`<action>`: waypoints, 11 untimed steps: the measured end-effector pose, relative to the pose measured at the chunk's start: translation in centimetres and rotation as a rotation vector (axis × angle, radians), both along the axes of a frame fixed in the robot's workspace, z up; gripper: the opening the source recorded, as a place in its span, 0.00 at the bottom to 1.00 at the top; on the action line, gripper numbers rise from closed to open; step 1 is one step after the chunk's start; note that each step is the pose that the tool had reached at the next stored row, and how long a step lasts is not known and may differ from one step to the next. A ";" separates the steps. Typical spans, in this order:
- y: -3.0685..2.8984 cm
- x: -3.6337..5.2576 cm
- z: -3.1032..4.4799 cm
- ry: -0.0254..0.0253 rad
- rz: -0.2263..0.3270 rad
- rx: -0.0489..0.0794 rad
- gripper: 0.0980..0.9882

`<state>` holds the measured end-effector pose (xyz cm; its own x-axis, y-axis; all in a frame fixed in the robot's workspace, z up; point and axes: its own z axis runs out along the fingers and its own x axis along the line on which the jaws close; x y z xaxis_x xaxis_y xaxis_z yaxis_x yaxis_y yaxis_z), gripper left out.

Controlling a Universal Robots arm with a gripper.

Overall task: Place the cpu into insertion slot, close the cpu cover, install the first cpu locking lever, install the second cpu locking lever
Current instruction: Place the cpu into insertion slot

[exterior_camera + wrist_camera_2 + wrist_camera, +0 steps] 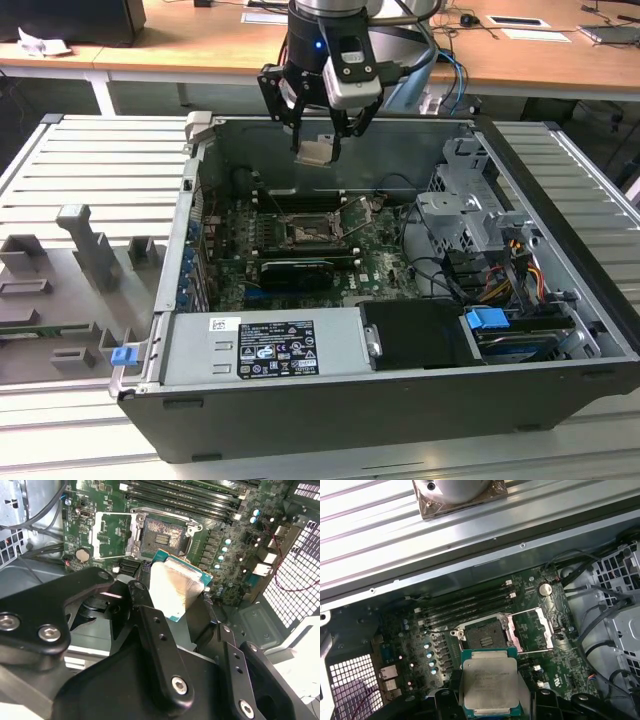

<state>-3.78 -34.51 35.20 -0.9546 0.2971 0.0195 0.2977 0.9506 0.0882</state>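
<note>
cpu held above the open socket

i have the cpu [490, 687] pinched in the gripper [320, 146], its two fingers [150, 625] closed on opposite edges so the metal top and the underside stay untouched. it hangs in the air, clear of the board, tilted a little rather than flat. in both wrist views it sits just short of the insertion slot [487, 636], not yet over it. i judge placing it is the step in hand.

the slot lies bare and dark inside its silvery rim. the cpu cover [532, 629] is swung open beside it on its hinge, which leaves the way down free. in the exterior view the gripper hovers over the back wall of the computer case [330, 420], well above the green motherboard [385, 262].

my count: one cpu, one slot, one cover, one gripper. beside the slot run what look like four long memory slots [465, 602]. i cannot tell the locking levers apart from the rim.
</note>
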 end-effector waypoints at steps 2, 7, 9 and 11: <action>0.00 0.00 -0.02 0.0000 -0.007 0.000 0.48; 0.00 0.00 -0.05 0.0000 -0.021 0.000 0.48; 0.00 0.00 -0.07 0.0000 -0.027 0.000 0.48; 0.00 0.00 -0.09 0.0000 -0.033 0.000 0.48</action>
<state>-3.78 -34.51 35.12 -0.9444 0.3282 0.0195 0.3286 0.9403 0.0882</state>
